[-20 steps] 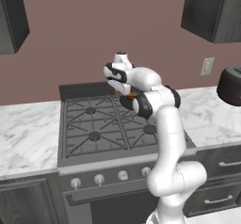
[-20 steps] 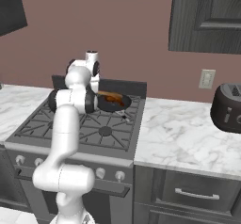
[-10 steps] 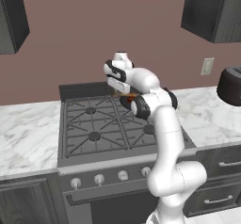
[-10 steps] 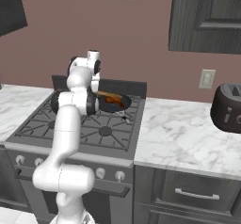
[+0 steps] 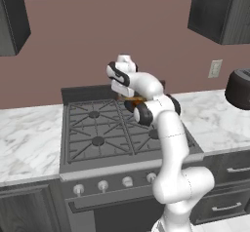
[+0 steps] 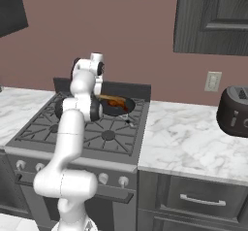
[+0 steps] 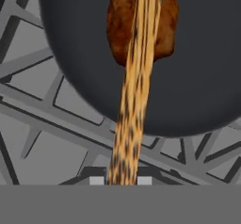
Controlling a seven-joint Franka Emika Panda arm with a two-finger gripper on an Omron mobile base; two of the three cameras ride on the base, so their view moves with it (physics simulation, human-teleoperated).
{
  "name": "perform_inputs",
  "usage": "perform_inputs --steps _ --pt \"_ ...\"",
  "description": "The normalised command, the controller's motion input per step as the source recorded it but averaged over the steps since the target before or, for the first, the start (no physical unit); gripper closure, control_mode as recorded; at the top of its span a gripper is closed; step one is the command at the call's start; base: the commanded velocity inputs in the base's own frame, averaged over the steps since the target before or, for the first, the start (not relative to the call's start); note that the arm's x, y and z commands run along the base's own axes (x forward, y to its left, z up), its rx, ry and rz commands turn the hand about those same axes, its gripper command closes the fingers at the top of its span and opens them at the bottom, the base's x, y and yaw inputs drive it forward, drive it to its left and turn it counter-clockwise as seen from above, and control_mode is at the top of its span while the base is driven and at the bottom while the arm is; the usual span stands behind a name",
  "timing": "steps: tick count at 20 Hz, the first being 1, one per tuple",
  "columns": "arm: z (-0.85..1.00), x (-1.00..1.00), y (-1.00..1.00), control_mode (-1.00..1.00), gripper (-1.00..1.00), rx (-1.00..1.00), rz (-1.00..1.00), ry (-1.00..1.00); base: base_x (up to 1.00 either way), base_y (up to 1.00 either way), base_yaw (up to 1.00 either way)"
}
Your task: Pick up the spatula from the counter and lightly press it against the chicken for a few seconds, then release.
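While the gripper (image 7: 120,180) pinches the speckled wooden spatula (image 7: 134,91) by its handle, the blade end lies over the browned chicken (image 7: 117,30) in the dark frying pan (image 7: 207,77), toward 12 o'clock in the hand view. I judge the pressing step to be in hand, though I cannot tell whether the blade bears down or merely overlaps. Next comes a gentle hold, then lifting the tool off without shoving the meat. The handle crosses the pan rim at 6 o'clock of the chicken, so a low wrist could catch it. Bare pan floor opens at 3 o'clock, and stove grates (image 7: 42,124) lie at 8 o'clock. The back wall (image 6: 145,41) stands close behind the pan.
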Motion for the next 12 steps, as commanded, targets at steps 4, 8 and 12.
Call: perform_inputs --steps 4,8,12 --pt "-0.17 0.00 0.00 -1.00 1.00 0.00 0.00 0.09 0.00 0.00 0.00" --pt "-0.16 0.00 0.00 -1.00 1.00 0.00 0.00 0.09 0.00 0.00 0.00" --pt "-0.15 -0.01 0.00 -1.00 1.00 0.01 0.00 0.09 0.00 0.00 0.00"
